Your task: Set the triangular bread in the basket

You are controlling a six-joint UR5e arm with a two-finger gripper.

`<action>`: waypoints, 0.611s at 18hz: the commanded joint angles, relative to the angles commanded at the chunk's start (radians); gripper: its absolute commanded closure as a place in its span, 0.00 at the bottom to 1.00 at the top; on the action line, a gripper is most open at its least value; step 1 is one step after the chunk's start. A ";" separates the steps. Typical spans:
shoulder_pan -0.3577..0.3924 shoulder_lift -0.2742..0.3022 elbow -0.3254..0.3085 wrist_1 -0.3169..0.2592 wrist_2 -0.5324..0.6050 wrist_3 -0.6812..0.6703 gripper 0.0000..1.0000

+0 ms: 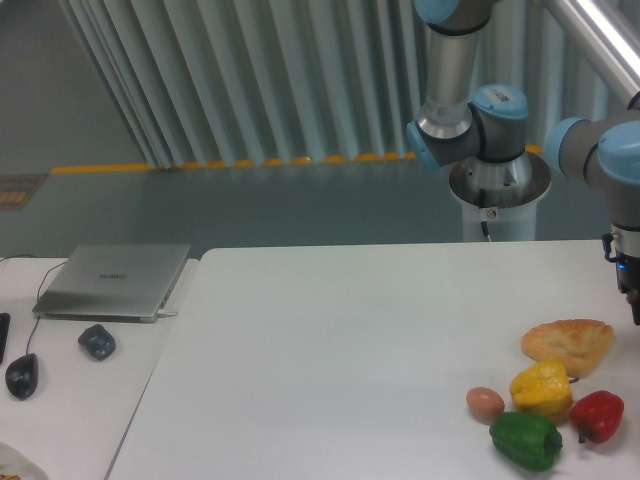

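The triangular bread [569,345] lies flat near the worktop's [340,340] right edge, untouched. No basket is in view, so the drop-off spot cannot be judged.

Nearest the front edge sit a glossy green pepper [526,440] and a shiny red pepper [597,415]. Just behind them are a small, smooth brown egg [485,403] and a lumpy yellow bell pepper [541,387], which appears to touch the bread's near edge. The bread is golden-tan with rounded corners and a speckled, matte crust.

Likely risk: a grab from the near side could nudge the yellow pepper or roll the egg; the thin bread may slip.

The claw [632,300] hangs at the right edge, above the bread's far corner, mostly cut off; its opening cannot be told.
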 joint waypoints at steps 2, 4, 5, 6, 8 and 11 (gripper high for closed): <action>0.002 0.002 0.000 -0.002 -0.002 0.002 0.00; 0.003 0.002 -0.009 -0.003 -0.002 -0.003 0.00; 0.005 0.003 -0.023 0.000 -0.005 -0.014 0.00; 0.006 0.005 -0.022 0.002 -0.008 -0.046 0.00; 0.003 0.005 -0.015 0.000 -0.009 -0.169 0.00; -0.003 0.000 -0.018 -0.002 -0.050 -0.303 0.00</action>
